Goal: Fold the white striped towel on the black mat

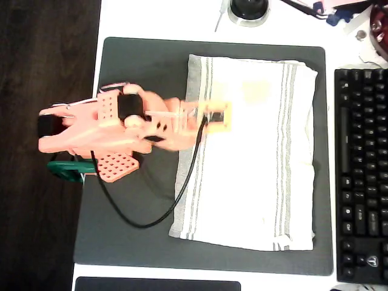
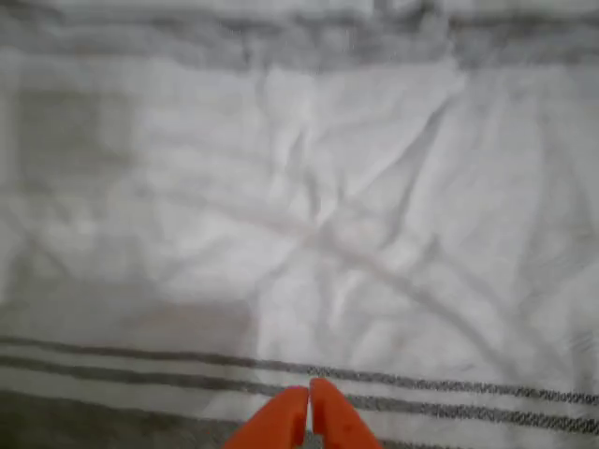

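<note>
My gripper has its two orange plastic tips pressed together with nothing between them, poised over the grey-striped band of the white striped towel. The towel is soft, creased cloth lying spread as a rectangle on the right part of the black mat, a flat matte sheet with rounded corners. A glossy black keyboard sits just beside the mat.

The white striped towel lies spread flat and slightly wrinkled across the right half of the overhead view, its grey stripe groups running down near its left and right edges. It rests wholly on the black mat, a large dark rectangle with rounded corners filling the frame's centre.
</note>
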{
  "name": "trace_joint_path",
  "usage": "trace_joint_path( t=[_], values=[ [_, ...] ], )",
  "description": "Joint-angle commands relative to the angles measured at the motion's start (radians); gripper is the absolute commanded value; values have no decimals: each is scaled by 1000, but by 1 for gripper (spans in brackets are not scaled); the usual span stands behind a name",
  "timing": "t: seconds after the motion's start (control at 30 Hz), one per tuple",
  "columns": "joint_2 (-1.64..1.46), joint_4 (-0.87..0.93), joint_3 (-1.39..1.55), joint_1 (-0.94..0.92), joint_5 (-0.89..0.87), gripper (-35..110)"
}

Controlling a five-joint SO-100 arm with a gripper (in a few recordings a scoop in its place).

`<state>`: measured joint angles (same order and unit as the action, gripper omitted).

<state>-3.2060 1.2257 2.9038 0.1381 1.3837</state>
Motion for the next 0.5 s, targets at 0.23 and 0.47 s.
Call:
trace_joint_path(
  t=[0.23,0.47],
  values=[
    [566,-201,-390,242,-178,0],
    [1184,-166,-851,440,-390,2]
  ],
)
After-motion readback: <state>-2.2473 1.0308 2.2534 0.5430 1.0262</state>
